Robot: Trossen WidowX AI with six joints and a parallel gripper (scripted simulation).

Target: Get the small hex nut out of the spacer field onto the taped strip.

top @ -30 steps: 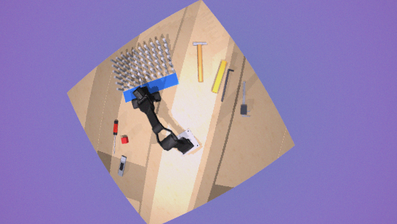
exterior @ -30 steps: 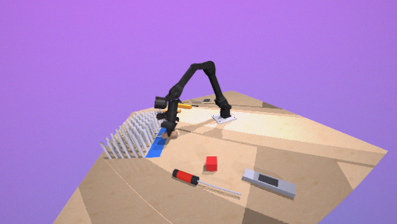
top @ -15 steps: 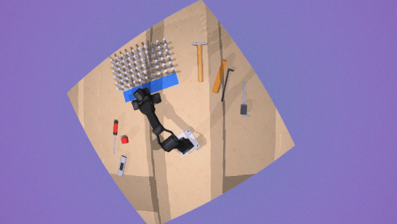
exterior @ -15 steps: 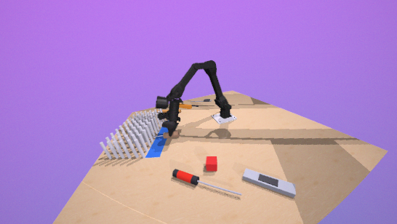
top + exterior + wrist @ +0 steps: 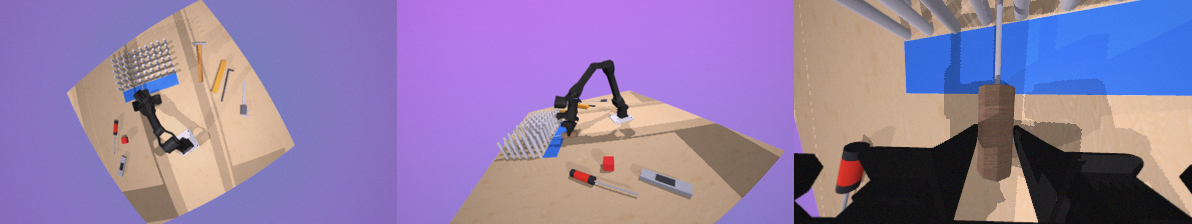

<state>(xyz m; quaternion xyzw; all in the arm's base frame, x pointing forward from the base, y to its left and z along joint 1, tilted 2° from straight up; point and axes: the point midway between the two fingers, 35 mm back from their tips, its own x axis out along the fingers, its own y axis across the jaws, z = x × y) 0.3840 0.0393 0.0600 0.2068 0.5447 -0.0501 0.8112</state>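
Observation:
My gripper (image 5: 141, 94) (image 5: 569, 134) (image 5: 995, 128) is shut on the brown wooden handle of a tool (image 5: 574, 134) (image 5: 996, 107), low beside the near edge of the blue taped strip (image 5: 168, 81) (image 5: 551, 150) (image 5: 929, 65). The tool's thin metal shaft (image 5: 998, 57) points away from the hand, crosses over the strip and reaches the front row of standing grey spacers (image 5: 164, 40) (image 5: 534, 146) (image 5: 1021, 9). The shaft's far end is out of the wrist view and cannot be made out in the top and exterior views. I cannot see the hex nut in any view.
A red-handled screwdriver (image 5: 115, 128) (image 5: 582, 177) (image 5: 850, 171), a red cube (image 5: 124, 140) (image 5: 608, 164) and a grey block (image 5: 122, 166) (image 5: 648, 176) lie on one side. A hammer (image 5: 200, 65), yellow bar (image 5: 219, 77), dark hooked rod (image 5: 225, 85) and grey tool (image 5: 243, 109) lie on the other.

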